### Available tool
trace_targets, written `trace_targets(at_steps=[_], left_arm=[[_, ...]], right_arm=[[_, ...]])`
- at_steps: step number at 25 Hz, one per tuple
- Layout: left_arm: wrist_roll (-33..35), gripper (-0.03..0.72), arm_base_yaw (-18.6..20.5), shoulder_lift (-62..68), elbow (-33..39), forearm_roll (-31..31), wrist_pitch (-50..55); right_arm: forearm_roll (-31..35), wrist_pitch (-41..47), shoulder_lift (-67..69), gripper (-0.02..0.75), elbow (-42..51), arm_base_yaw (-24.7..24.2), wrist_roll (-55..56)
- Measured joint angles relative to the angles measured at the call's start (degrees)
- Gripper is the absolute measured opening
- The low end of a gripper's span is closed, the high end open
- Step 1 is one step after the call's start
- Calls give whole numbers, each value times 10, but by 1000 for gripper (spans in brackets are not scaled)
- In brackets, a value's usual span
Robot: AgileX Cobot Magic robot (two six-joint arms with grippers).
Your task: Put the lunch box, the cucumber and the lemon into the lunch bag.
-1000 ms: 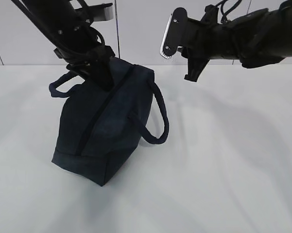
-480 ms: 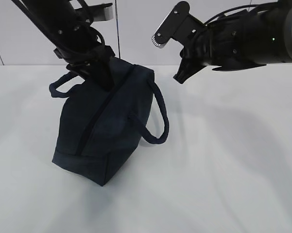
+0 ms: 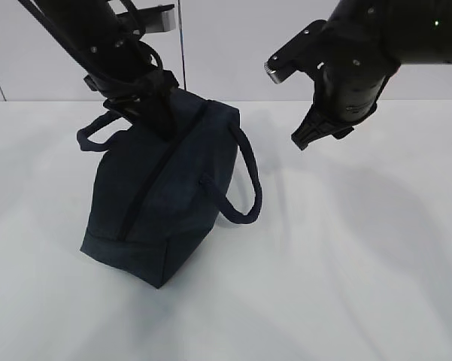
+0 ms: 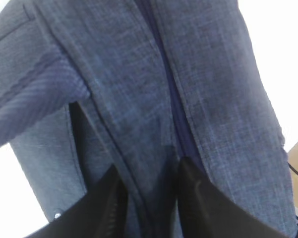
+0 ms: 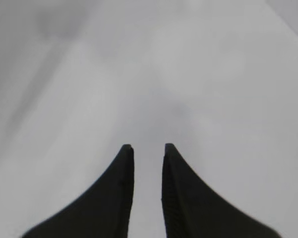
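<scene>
The navy lunch bag (image 3: pixel 162 203) stands on the white table, its top zipper (image 3: pixel 147 184) closed along the whole length. My left gripper (image 3: pixel 159 120) comes down on the bag's far top end. In the left wrist view its two black fingers sit around a ridge of the lunch bag (image 4: pixel 139 89) fabric beside the zipper (image 4: pixel 163 74), but the left gripper (image 4: pixel 151 183) is part open, not shut on the bag. My right gripper (image 3: pixel 301 141) hangs in the air to the right of the bag and points down at the table. Its jaws (image 5: pixel 148 146) stand slightly apart with nothing between them. The lunch box, cucumber and lemon are out of view.
Two loop handles hang off the bag, one on its right side (image 3: pixel 244 180) and one at the far left (image 3: pixel 98 131). The white table (image 3: pixel 346 263) stretches bare in front of and to the right of the bag. A pale wall stands behind.
The right arm has turned and swung right and down, so its gripper now points at the table instead of toward the bag. The left gripper and the bag have not moved.
</scene>
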Motion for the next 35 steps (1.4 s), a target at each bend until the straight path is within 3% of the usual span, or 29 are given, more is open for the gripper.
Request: trace_targets(at_steps=[7, 15, 30, 35], left_arm=[[-57, 240, 0, -7, 0, 29, 0], [-87, 286, 0, -31, 0, 56, 1], [-124, 319, 0, -120, 1, 149, 6], [-127, 319, 0, -170, 41, 177, 6]], right_arm=[[107, 128, -2, 153, -68, 0, -11], [190, 174, -3, 153, -90, 0, -18], [221, 175, -21, 153, -90, 0, -35], [224, 177, -47, 153, -90, 0, -50]])
